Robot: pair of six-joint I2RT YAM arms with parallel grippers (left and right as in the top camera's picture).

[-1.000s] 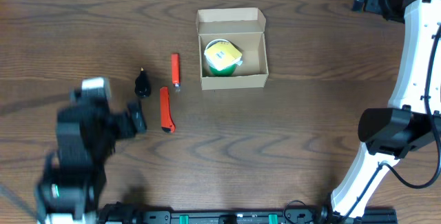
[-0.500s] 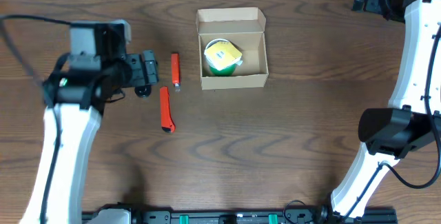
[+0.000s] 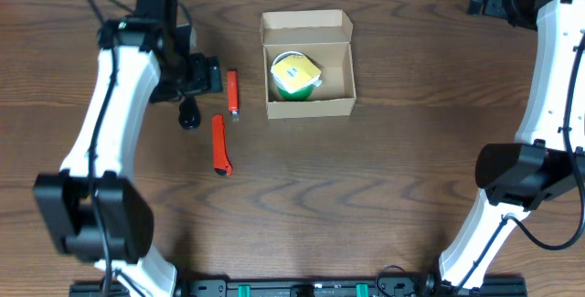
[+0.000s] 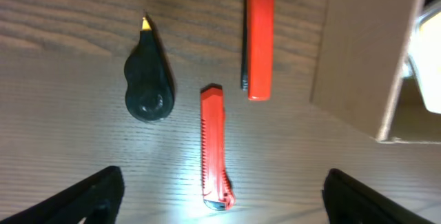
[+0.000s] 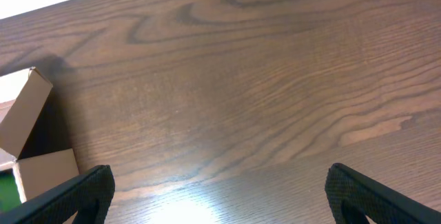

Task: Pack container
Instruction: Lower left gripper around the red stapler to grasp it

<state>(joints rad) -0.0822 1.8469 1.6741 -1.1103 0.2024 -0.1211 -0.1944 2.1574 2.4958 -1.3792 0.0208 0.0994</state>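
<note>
The container (image 3: pixel 311 108) sits on the desk (image 3: pixel 384 196) toward the far edge, a little right of the middle; its flap lid is thrown back and stands open on the far side. Inside, in the left part, we see a round green and yellow thing (image 3: pixel 294 75).

Just left of the container, not touching it, lies a short orange stick-shaped thing (image 3: pixel 233 92), lengthwise toward us; nearer to us and slightly further left lies an orange box cutter (image 3: pixel 219 144), also lengthwise; left of these lies a black teardrop-shaped thing (image 3: pixel 188 112) with a small yellow tip; none of the three touches another.

The left gripper (image 3: pixel 211 75) hangs above the desk just left of the short orange thing; its jaws are spread wide with nothing between them, and in its wrist view we see the cutter lying below the gap.

The right gripper (image 5: pixel 224 195) is at the far right corner, well apart from the container; its jaws too stand wide apart and grasp nothing, with only wood grain below them.
</note>
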